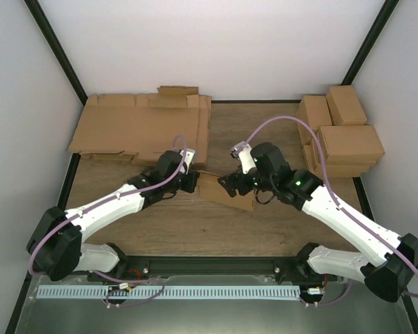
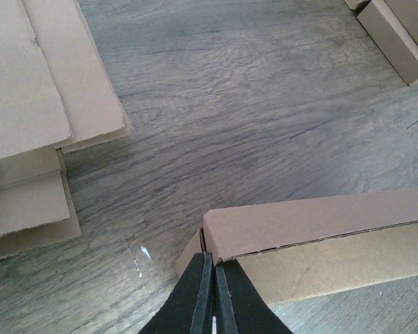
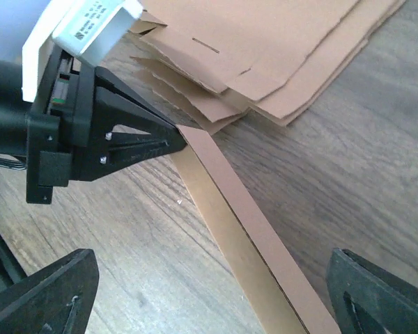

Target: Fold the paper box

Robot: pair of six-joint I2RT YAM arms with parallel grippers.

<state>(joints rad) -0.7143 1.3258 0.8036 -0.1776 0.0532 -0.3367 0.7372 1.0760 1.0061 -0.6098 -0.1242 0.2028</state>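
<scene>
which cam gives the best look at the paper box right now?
Left wrist: close up on the paper box, its corner and folded long wall, with the left gripper shut on that corner. Right wrist shows it edge-on, as a narrow strip. Top external shows just a small brown patch, mostly hidden.

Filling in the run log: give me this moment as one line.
task: fold paper box | left gripper: shut on box end | right gripper: open, straddling box | state: partly folded
</scene>
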